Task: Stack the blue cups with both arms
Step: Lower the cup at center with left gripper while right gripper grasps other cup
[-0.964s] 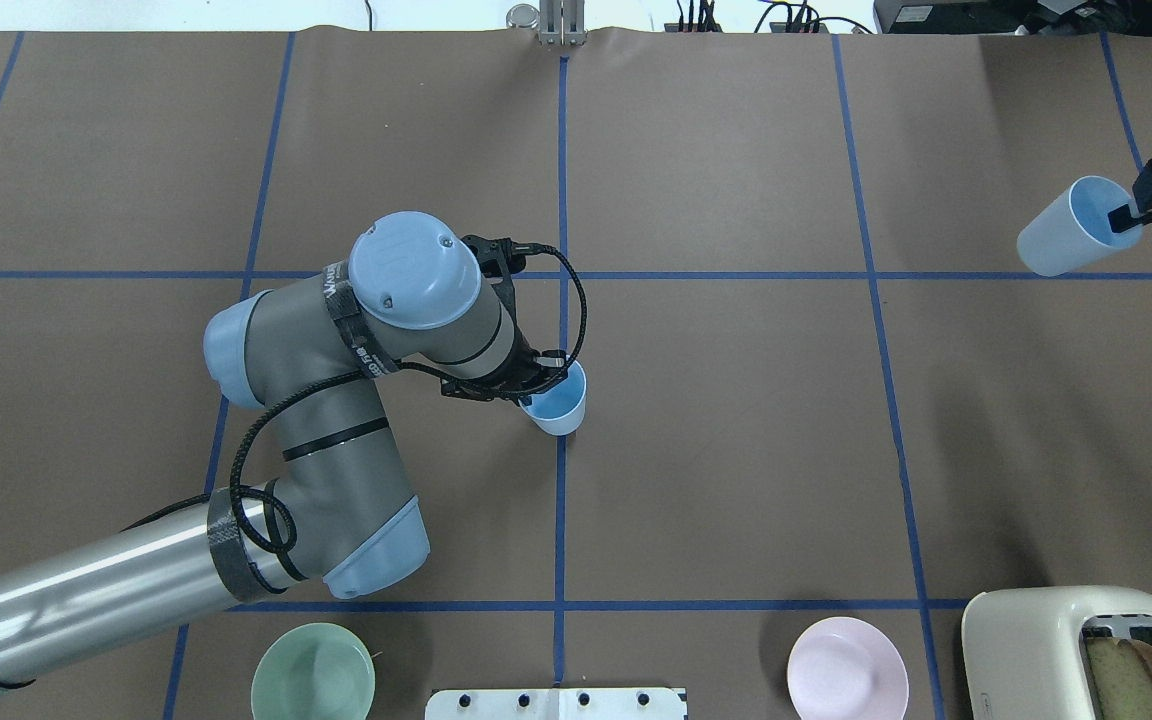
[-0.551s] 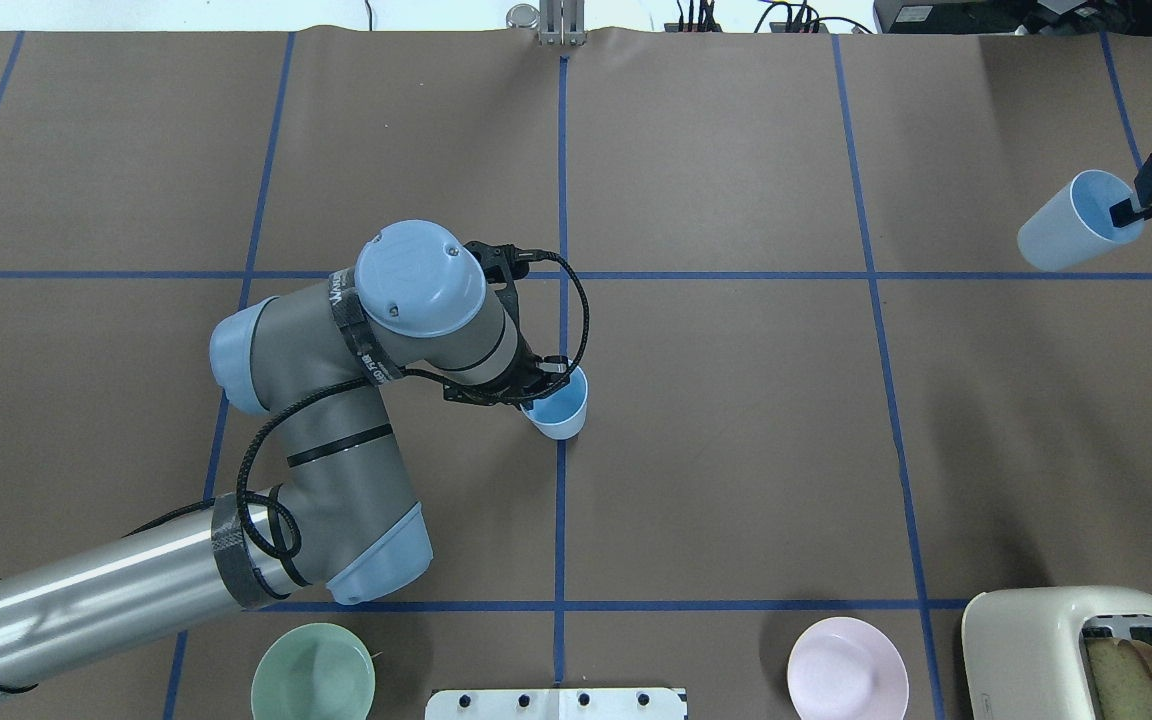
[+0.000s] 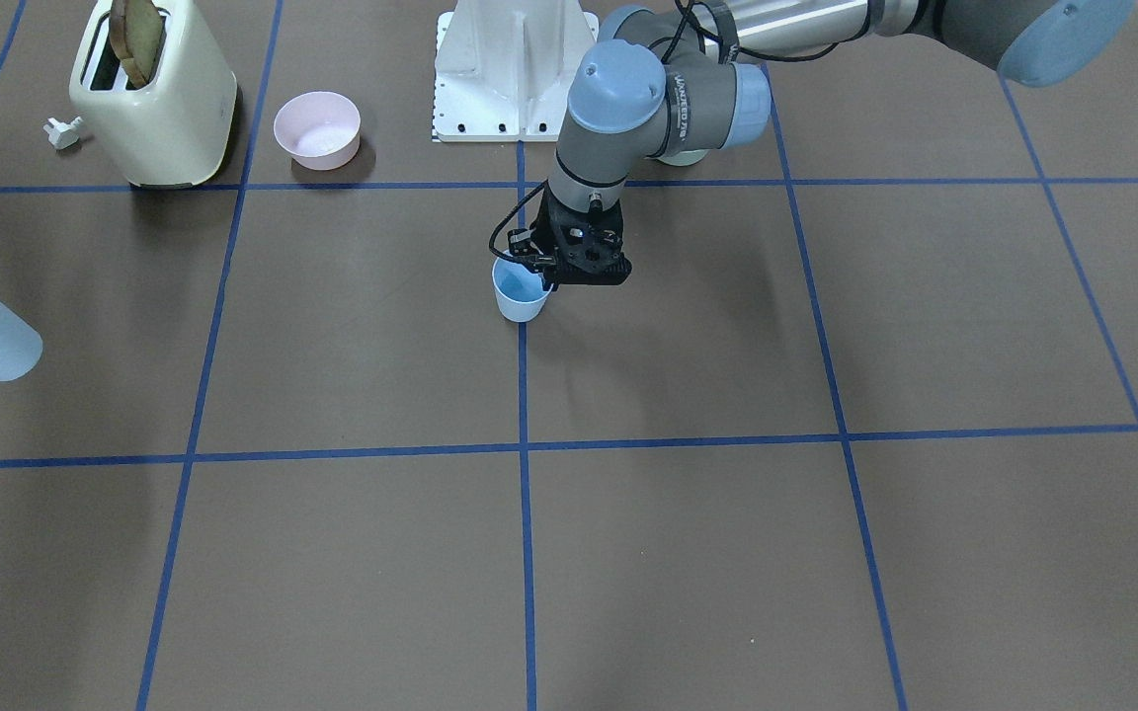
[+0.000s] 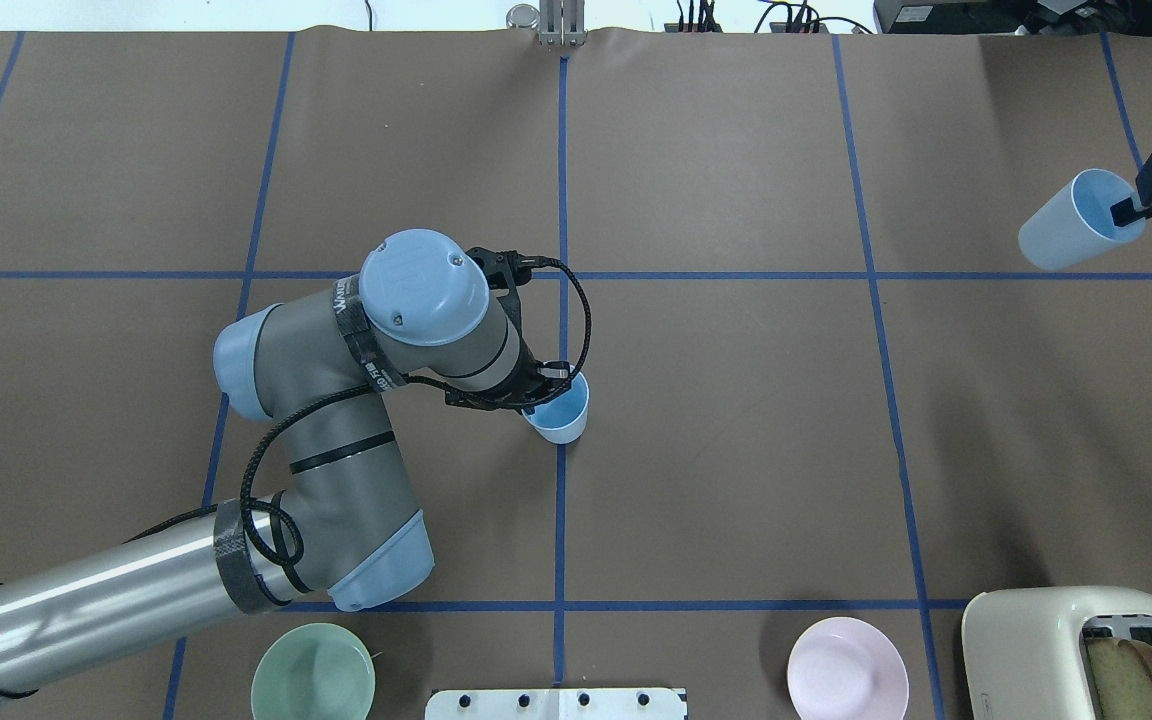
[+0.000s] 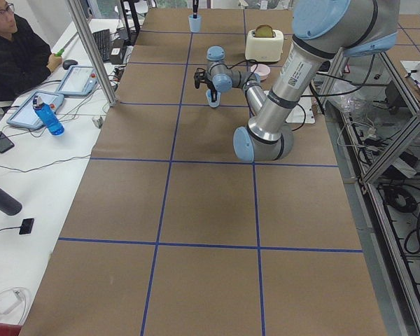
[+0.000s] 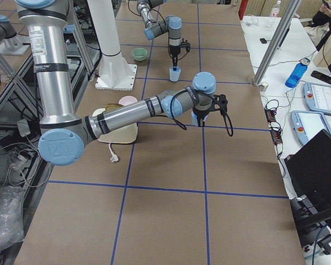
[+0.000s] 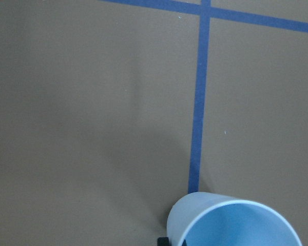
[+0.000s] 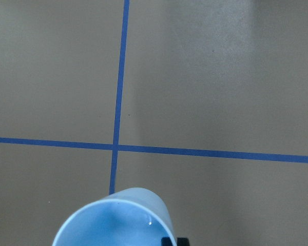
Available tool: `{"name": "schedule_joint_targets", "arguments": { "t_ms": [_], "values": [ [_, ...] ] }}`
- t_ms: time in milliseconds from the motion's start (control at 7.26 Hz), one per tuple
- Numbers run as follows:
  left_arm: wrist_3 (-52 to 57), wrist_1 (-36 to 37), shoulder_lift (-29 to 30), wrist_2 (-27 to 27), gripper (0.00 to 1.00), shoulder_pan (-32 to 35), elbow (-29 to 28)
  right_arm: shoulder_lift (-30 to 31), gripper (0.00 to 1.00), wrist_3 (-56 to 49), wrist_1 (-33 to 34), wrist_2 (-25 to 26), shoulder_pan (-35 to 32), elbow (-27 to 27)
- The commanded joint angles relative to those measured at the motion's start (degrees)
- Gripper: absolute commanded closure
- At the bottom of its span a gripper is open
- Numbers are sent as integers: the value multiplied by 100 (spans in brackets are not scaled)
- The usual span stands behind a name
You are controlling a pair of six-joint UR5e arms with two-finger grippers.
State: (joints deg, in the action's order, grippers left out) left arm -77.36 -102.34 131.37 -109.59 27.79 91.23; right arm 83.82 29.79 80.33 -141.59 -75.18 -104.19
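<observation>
Meanwhile, at the centre of the overhead view, the left gripper (image 4: 539, 398) is clamped on the rim of the first blue cup (image 4: 561, 420), one finger inside the wall and one outside. That cup stands upright, mouth up, over a vertical blue tape line (image 4: 560, 520) on the brown table (image 4: 736, 420); whether its base touches the surface cannot be told. The left arm (image 4: 326, 470) bends in from the lower left of the frame. At the far upper right edge, the right gripper (image 4: 1131, 210) is pinched on the rim of the second blue cup (image 4: 1066, 235), which hangs tilted, its mouth turned toward the gripper and its base pointing lower left, well apart from the first. Along the bottom edge sit a pale green bowl (image 4: 313, 685), the white base stand (image 4: 556, 703), a pink bowl (image 4: 847, 680) and, in the lower right corner, a cream toaster (image 4: 1036, 650) with a slice of bread (image 4: 1131, 680) in a slot.
</observation>
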Motion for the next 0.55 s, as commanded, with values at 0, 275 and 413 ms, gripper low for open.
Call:
{"name": "schedule_joint_targets", "arguments": {
  "t_ms": [0, 275, 413],
  "values": [
    [-7, -233, -15, 8, 3, -1, -62, -6, 100, 0, 0, 0, 4, -5],
    [28, -225, -33, -1, 2, 7, 113, -137, 100, 0, 157, -9, -5, -5],
    [54, -172, -59, -18, 2, 68, 427, -486, 100, 0, 732, 0, -49, -109]
  ]
}}
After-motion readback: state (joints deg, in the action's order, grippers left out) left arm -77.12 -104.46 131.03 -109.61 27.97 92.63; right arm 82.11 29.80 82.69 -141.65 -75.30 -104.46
